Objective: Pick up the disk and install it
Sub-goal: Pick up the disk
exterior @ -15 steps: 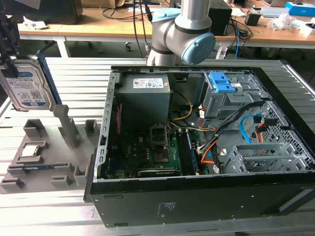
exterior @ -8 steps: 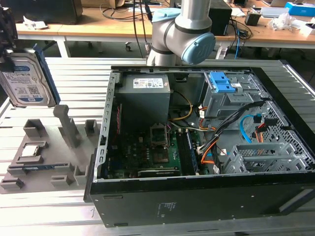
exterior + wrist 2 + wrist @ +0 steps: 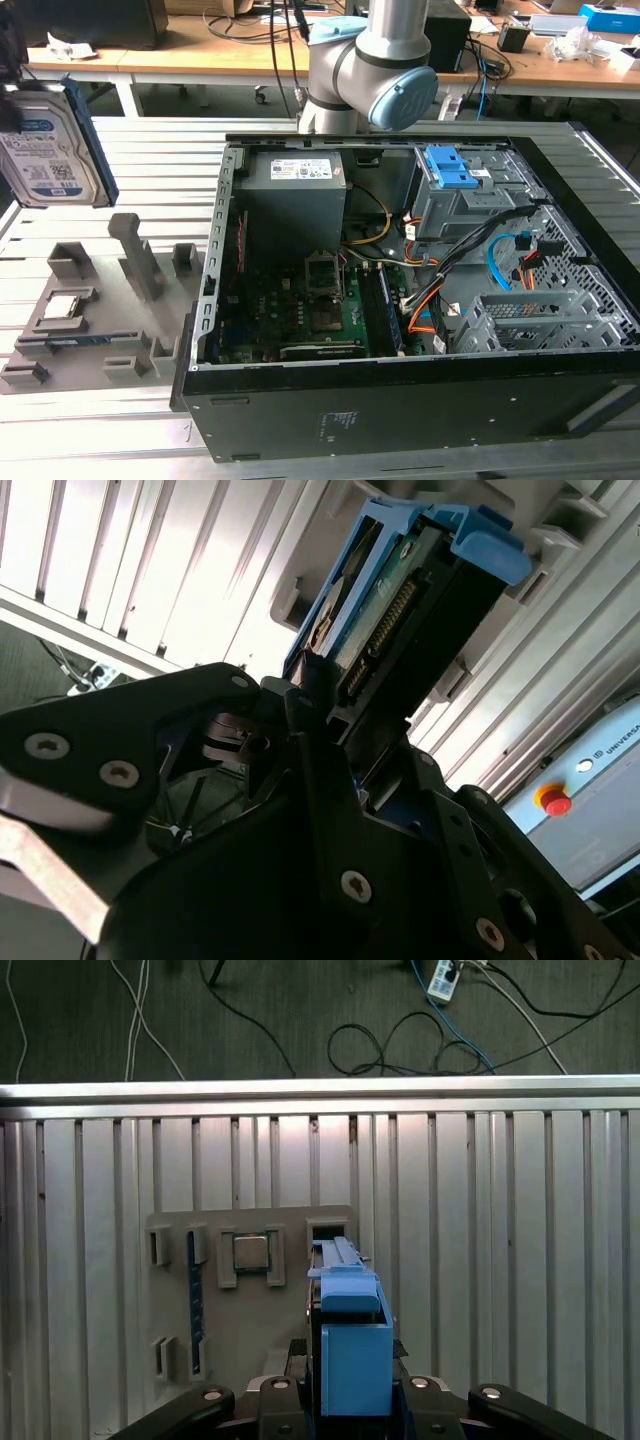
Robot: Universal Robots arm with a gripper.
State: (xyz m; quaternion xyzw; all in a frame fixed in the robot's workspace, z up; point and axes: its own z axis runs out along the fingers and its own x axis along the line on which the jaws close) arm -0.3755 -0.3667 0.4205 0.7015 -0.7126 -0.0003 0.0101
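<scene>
Your pincer (image 3: 355, 735) was clamped on the disk (image 3: 48, 145), its black fingers (image 3: 318, 770) pressing either side of one end. The disk hung upright above the gray holder (image 3: 100, 320) on the table (image 3: 160, 180), at the exterior view's left, outside the open computer case (image 3: 400, 400). I judged the pick-up done and the install unstarted. Seating the disk would call for squaring its blue rails with a drive cage.
</scene>
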